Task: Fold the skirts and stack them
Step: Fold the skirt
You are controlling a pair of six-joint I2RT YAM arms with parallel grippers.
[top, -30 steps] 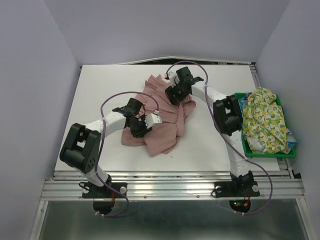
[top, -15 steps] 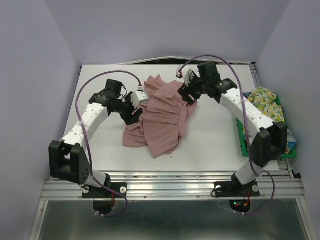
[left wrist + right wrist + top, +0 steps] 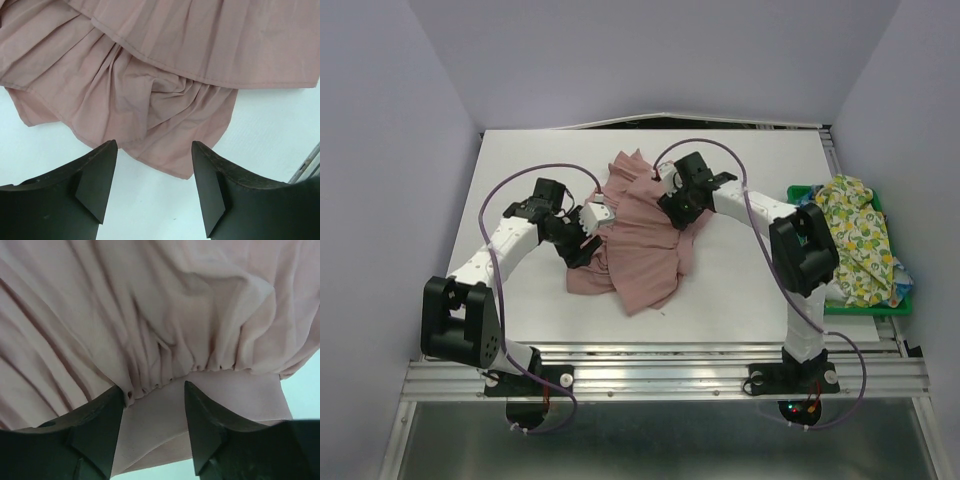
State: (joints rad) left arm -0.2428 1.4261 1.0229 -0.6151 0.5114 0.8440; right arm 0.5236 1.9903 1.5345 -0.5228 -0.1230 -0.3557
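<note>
Pink skirt (image 3: pixel 645 240) is lying rumpled in the middle of the white table (image 3: pixel 740 290), and there's an arm on each side of it. On its left edge, the left gripper (image 3: pixel 152 192) has its jaws spread wide with nothing between the pads. The wrist camera shows a rounded fold of the hem dipping just into the gap between the two black fingers (image 3: pixel 97 185), with bare table under the rest of the gap. Over on the far right part of the skirt, the right gripper (image 3: pixel 152 435) is also parted and pressed in close. The gathered waist seam and its smooth band run straight across the opening, and cloth fills the space, but the fingers aren't pinched together on it. Off to the right sits a green bin (image 3: pixel 868 309) piled with yellow patterned cloth (image 3: pixel 855 235).
</note>
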